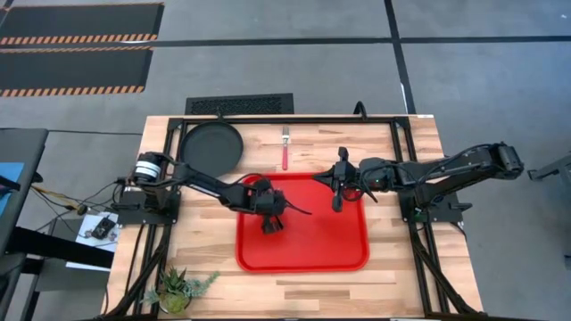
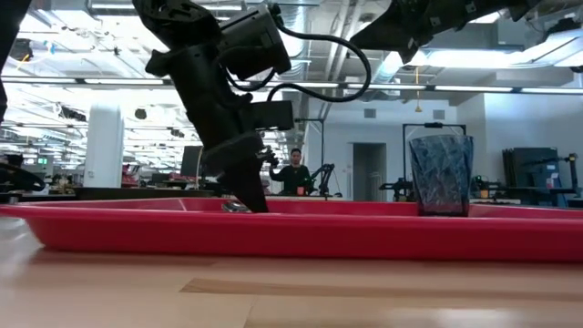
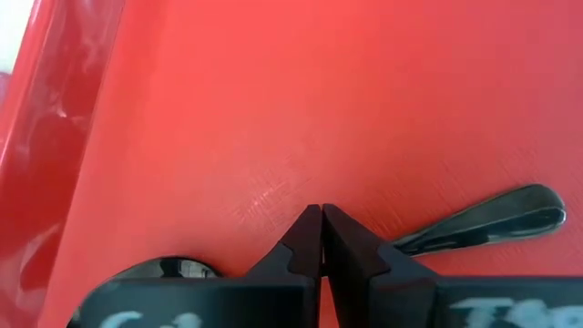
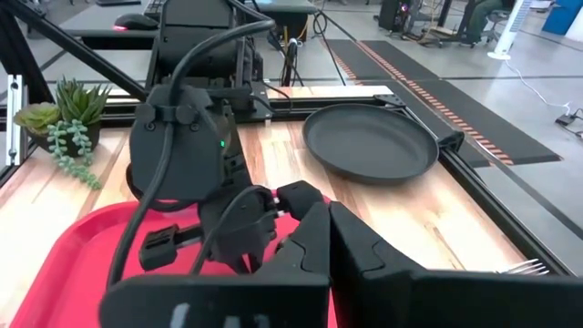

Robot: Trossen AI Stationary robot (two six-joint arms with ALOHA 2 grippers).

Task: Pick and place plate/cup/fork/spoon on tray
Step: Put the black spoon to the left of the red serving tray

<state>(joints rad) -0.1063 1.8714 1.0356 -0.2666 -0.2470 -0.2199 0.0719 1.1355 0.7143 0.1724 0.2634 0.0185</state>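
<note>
The left gripper [image 3: 322, 239] is seen pressed to the floor of the tray [image 3: 273, 109], its fingers clenched together with nothing between them. The spoon [image 3: 483, 219] lies flat on the tray directly under the fingertips; its long axis runs crosswise to the closed fingers, bowl to one side and handle to the other. It is judged to be already placed.

Farther along the tray, the right gripper [image 1: 337, 187] is held above the cup [image 2: 441, 174], which stands upright on the tray; its fingers are closed and empty.

Beyond the tray's far rim, the fork [image 1: 285, 147] lies on the bare table with its handle pointing toward the tray, roughly midway between the arms. The plate [image 1: 212, 147] rests farther left, nearer the left arm.
</note>
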